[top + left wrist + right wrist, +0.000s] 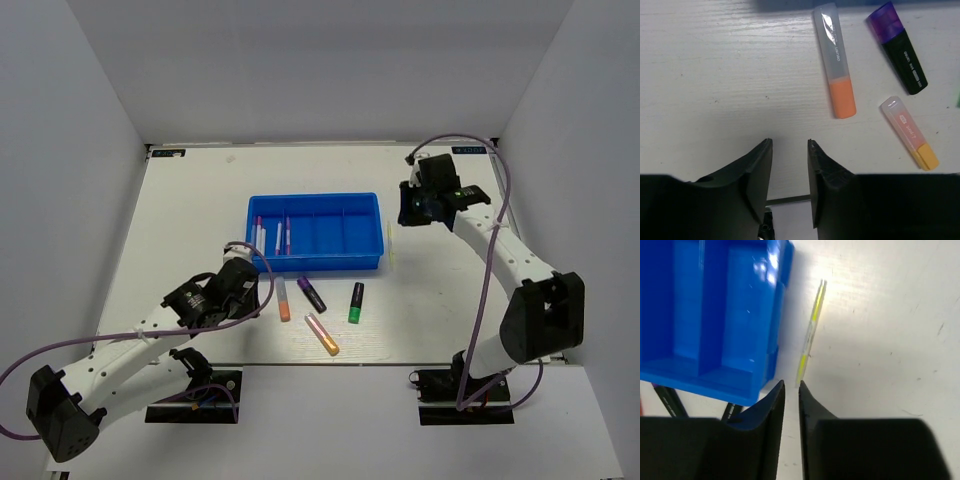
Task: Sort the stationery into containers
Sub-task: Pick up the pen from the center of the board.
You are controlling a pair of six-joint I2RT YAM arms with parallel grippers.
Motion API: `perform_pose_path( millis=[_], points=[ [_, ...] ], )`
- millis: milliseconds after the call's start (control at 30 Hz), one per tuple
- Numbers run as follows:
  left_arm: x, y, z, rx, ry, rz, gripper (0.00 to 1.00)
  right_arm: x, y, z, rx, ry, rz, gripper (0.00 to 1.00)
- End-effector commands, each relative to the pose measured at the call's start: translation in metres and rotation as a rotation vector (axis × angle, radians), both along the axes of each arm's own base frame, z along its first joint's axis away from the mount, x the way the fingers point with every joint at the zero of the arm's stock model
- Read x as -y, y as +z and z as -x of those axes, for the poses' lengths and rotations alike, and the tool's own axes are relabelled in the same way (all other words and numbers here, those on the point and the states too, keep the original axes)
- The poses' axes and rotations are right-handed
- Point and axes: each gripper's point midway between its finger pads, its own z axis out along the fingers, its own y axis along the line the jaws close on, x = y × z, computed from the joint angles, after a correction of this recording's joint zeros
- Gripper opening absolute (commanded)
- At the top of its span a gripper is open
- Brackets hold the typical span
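four pens [258, 233], seemingly, lie in the blue tray [345, 233]; both end effectors [790, 143] [791, 384] slightly apart.

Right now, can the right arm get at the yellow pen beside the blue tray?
Probably yes. The right pincer is still well above the table, short of the yellow pen, nothing between. The wall of the blue tray is close beside it, so finger room looks tight.
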Motion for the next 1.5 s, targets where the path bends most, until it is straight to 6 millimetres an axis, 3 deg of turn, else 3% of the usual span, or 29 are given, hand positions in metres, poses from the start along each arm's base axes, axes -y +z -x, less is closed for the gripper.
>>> perform_pose_path(
  millis=[0,33,67,100,167,300,467,567,1033,1200,1400,1467],
  points=[
    [0.005,-0.003,-0.002,0.013,-0.017,0.021,0.47,0.008,-0.039,0.021,-0.155,0.047,0.036,0.18],
    [0.005,-0.005,-0.001,0.010,-0.018,0.018,0.48,0.005,-0.043,0.020,-0.170,0.056,0.026,0.15],
    [0.006,-0.005,-0.001,0.010,-0.019,0.022,0.51,0.006,-0.063,0.020,-0.237,0.054,0.036,0.13],
    [0.005,-0.005,0.000,0.007,-0.017,0.020,0.51,0.003,-0.063,0.015,-0.244,0.060,0.023,0.12],
    [0.005,-0.005,-0.001,0.011,-0.017,0.022,0.53,-0.001,-0.085,0.011,-0.293,0.066,0.034,0.12],
    [0.004,-0.007,-0.001,0.010,-0.014,0.021,0.56,-0.005,-0.106,-0.007,-0.320,0.054,0.047,0.15],
    [0.003,-0.008,0.000,0.006,-0.016,0.013,0.57,-0.005,-0.120,-0.019,-0.334,0.034,0.072,0.23],
    [0.002,-0.010,0.001,0.004,-0.015,0.009,0.57,-0.007,-0.116,-0.026,-0.316,0.032,0.062,0.28],
    [0.000,-0.011,0.003,0.005,-0.012,0.011,0.57,0.002,-0.155,-0.031,-0.376,-0.021,0.127,0.28],
    [-0.002,-0.013,0.005,0.002,-0.009,0.007,0.57,0.019,-0.166,-0.023,-0.408,-0.055,0.201,0.23],
    [-0.002,-0.014,0.006,-0.001,-0.008,0.013,0.57,0.026,-0.175,-0.012,-0.480,-0.082,0.167,0.03],
    [-0.002,-0.013,0.006,0.002,-0.008,0.015,0.57,0.027,-0.172,-0.016,-0.465,-0.088,0.159,0.00]
  ],
)
